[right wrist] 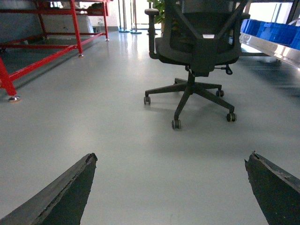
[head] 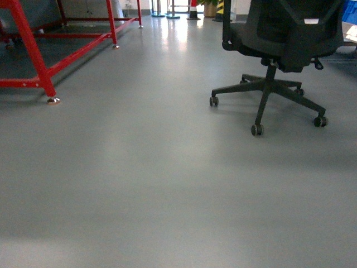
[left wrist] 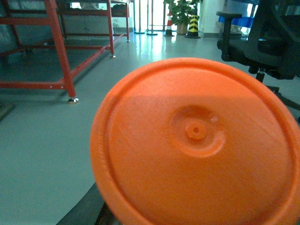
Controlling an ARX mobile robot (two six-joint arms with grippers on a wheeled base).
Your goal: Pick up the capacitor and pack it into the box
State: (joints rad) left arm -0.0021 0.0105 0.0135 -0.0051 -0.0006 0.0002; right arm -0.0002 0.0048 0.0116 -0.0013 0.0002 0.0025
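Observation:
An orange round-ended capacitor [left wrist: 197, 145] fills most of the left wrist view, its flat end with a small central nub facing the camera. It hangs above the floor right in front of my left gripper, whose jaws it hides; only a dark finger [left wrist: 86, 208] shows at its lower left edge. In the right wrist view my right gripper [right wrist: 171, 159] stands wide open over bare grey floor, with nothing between its fingers. The box is out of view. Neither gripper shows in the head view.
A black office chair [head: 279, 33] on castors stands ahead to the right. A red metal frame [head: 33, 50] with a foot on the floor is to the left. Blue crates [right wrist: 274, 33] sit on a bench at the far right. Grey floor [head: 167, 184] stretches ahead.

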